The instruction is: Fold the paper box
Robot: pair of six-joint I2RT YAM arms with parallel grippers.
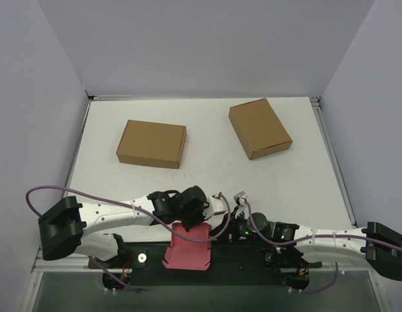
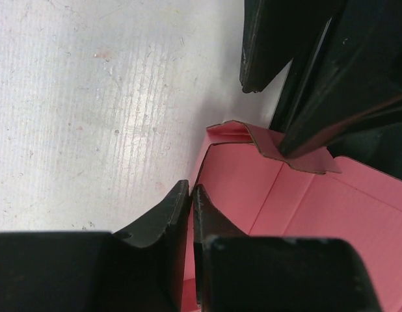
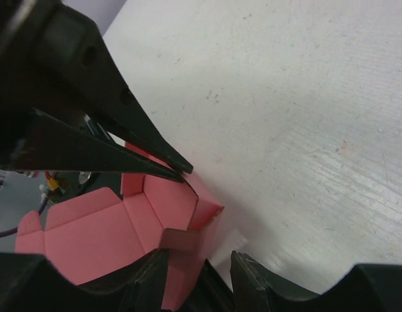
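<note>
We look down on a white table [image 1: 207, 175] between pale grey walls. Two brown boxes lie in the upper half, one left of centre [image 1: 151, 143] and one right of it [image 1: 259, 128], well apart. At bottom centre, the left gripper [image 2: 190, 192] is pinched tight on a raised wall of the pink paper box [image 1: 189, 250], which sits half-folded at the table's lower edge. The right gripper [image 3: 200, 257] has its jaws apart, straddling the box's corner.
</note>
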